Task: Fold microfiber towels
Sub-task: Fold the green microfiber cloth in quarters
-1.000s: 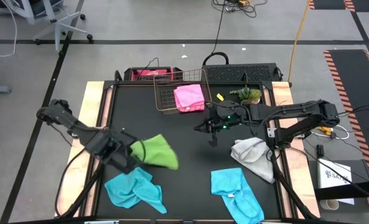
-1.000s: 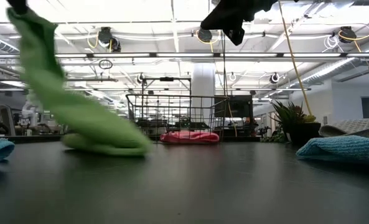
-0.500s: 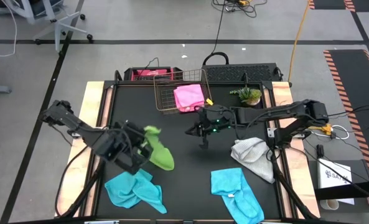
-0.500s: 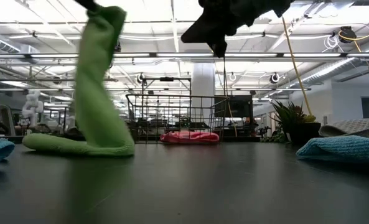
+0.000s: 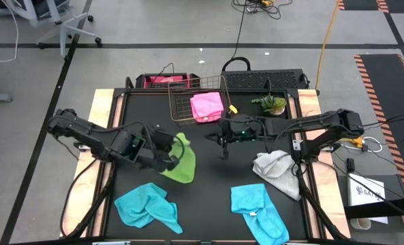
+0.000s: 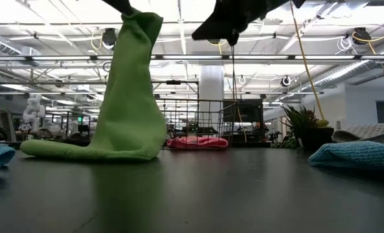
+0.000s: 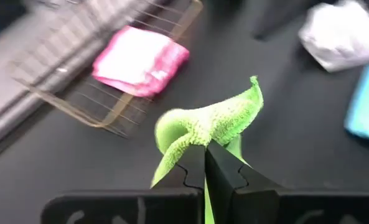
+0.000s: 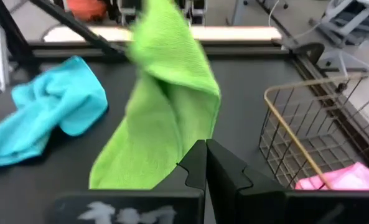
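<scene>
The lime green towel [image 5: 180, 160] hangs from the left claw [image 7: 205, 163], which is clenched on a bunched corner of it above the counter [image 5: 208, 197]; the towel's lower part trails on the counter on the near side of the copper wire basket [image 5: 188, 102] and a little to its left. The basket stands at the counter's far edge, and the pink towel [image 5: 207, 107] lies folded inside it, against its right half. Nothing else shows in the basket.

The right claw [image 8: 205, 163] hovers just in front of the basket's right corner, clenched with nothing between its fingers, a short way from the green towel. One turquoise towel [image 5: 146, 206] lies crumpled near the counter's front edge, well in front of the basket and to its left. The other turquoise towel [image 5: 258, 211] lies in front of the basket and to its right. The light grey towel [image 5: 278, 171] sits heaped at the counter's right edge. A small potted plant [image 5: 272, 104] stands right of the basket.
</scene>
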Motion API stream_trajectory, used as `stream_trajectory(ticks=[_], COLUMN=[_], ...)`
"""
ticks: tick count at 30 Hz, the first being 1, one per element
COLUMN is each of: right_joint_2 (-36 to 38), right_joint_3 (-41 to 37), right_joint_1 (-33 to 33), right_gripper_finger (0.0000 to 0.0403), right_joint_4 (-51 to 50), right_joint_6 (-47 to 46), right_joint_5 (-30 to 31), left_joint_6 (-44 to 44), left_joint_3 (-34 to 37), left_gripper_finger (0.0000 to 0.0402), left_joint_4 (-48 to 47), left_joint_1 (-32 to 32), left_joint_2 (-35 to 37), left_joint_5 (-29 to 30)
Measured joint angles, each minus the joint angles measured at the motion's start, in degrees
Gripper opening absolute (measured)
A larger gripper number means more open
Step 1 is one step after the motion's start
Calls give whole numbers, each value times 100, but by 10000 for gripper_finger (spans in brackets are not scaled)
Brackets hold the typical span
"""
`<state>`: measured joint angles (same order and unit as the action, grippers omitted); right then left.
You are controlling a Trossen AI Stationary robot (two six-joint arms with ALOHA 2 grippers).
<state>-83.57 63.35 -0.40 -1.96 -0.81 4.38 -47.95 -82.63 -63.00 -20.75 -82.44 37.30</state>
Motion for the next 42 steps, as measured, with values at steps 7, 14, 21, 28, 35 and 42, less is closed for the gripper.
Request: stream_trajectory(ticks=[7,14,21,28,35,42], right_joint_2=[-535,-1306,-1869,-2343,-2514,-2540], right_joint_3=[0,0,-4,-4,-4,0], right_joint_1=[13,96,77,-45,-285,-288], right_gripper_finger=[6,60,115,133,133,133], right_joint_4=[65,94,799,1524,2071,2572], right_joint_6=[43,184,454,728,945,904], right_joint_5=[-615,-1064,-1094,-1516,-1515,-1910], left_joint_6=[-151,-441,-821,-1170,-1413,-1416], left_joint_3=[0,-4,-4,-4,-2,-2], left_gripper_finger=[2,2,3,4,5,5], left_joint_4=[56,28,16,16,21,23], left_joint_1=[-342,-392,-467,-594,-707,-707], left_joint_2=[-1,47,42,42,42,42], left_joint_5=[-737,-111,-878,-896,-899,-882])
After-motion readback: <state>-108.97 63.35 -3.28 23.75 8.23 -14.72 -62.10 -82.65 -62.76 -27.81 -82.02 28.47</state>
